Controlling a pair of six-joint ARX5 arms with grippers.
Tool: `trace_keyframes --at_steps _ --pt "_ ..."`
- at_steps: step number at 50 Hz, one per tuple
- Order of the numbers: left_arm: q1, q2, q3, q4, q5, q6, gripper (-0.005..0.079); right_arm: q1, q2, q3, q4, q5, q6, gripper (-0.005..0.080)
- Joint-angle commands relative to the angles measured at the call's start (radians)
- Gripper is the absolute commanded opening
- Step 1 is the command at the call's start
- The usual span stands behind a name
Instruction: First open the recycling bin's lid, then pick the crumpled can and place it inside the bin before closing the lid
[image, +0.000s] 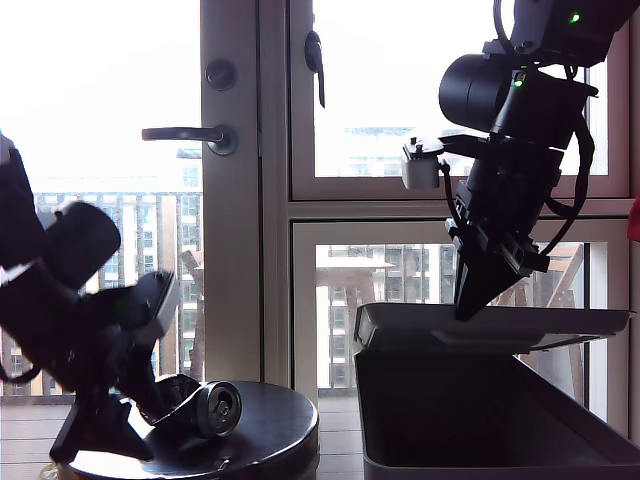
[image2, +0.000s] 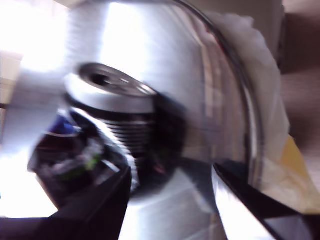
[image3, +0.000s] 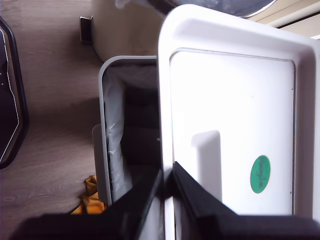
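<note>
My first gripper (image: 150, 400) works low at the exterior view's left, over the round dark glossy worktop (image: 270, 425). Its jaws are spread, beside the small dark dented metal can (image: 205, 408). The can lies on its side on the worktop, ring-pull end toward the exterior view's right. In the first wrist view the can (image2: 112, 112) sits left of the gap between the two dark fingers (image2: 100, 200) – the picture is blurred, so contact cannot be confirmed.

At the exterior view's right stands the large grey rectangular plastic recycling bin (image: 480, 430), beside the worktop. Its flat grey plastic lid (image: 500, 325) is raised at a shallow tilt above the bin's opening. My second gripper (image: 470, 305) reaches down from above and pinches the lid's edge. The second wrist view shows the jaws pressed onto the rim of the lid (image3: 230, 125) – the round green sticker (image3: 260, 173) and recessed slot handle (image3: 207, 160) face the camera. Beside the lid, the bin (image3: 102, 120) is open, its dark interior exposed.

Behind both stands a glazed door (image: 230, 200) with a lever handle (image: 190, 135).
</note>
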Motion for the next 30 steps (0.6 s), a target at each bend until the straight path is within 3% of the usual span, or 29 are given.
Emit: trace_keyframes --at_steps 1,30 --pt "0.005 0.018 0.029 0.01 0.005 0.005 0.0465 0.005 -0.021 -0.001 -0.019 -0.024 0.021 -0.0013" --pt "0.02 0.123 0.121 0.032 0.004 0.056 0.042 0.005 -0.074 -0.001 -0.042 -0.023 0.042 -0.0013"
